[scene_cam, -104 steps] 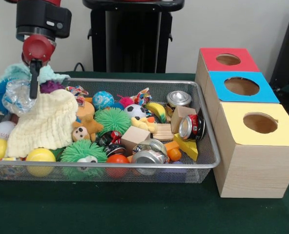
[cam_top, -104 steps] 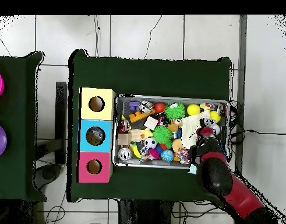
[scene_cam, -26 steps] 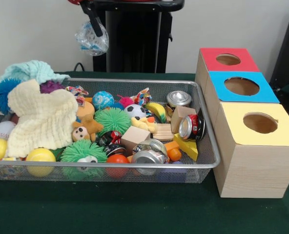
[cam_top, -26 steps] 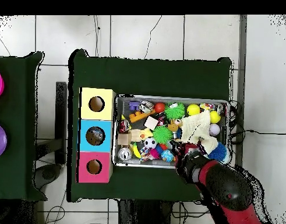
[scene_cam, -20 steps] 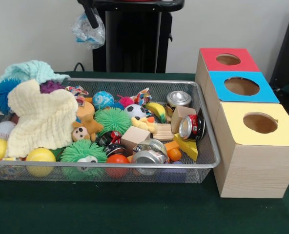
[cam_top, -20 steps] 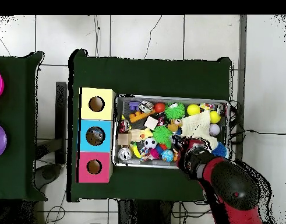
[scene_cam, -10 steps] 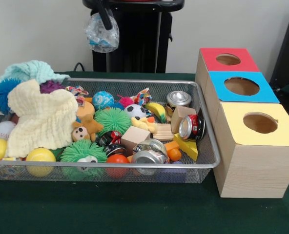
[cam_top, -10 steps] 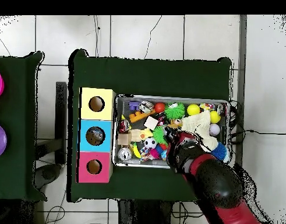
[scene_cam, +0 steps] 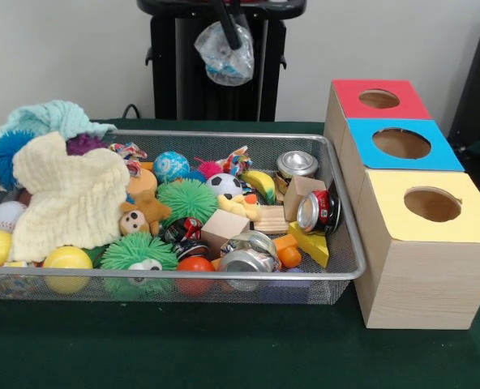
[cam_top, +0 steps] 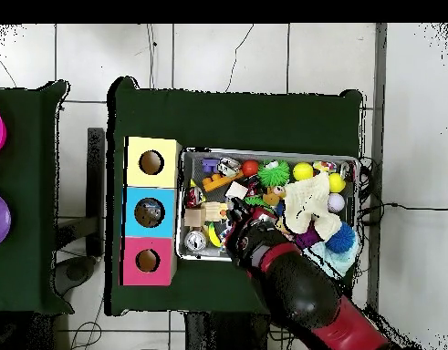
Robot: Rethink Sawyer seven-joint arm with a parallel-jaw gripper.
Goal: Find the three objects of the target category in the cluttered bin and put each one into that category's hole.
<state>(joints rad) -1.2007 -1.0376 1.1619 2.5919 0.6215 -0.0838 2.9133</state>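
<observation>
My gripper is clenched on a crumpled clear plastic bag, holding it high in the air above the back edge of the wire bin, roughly over its middle. W/ the bag dangling, the bin below sits packed: cream cloth at front-view left, green spiky balls, soccer ball, cans nr the boxes. Red, blue & yellow hole boxes stand just beside the bin

- Our gripper has carried the crumpled clear plastic bag up out of the bin's nine o'clock end.
- It now hangs toward three o'clock, nearer the boxes.
</observation>
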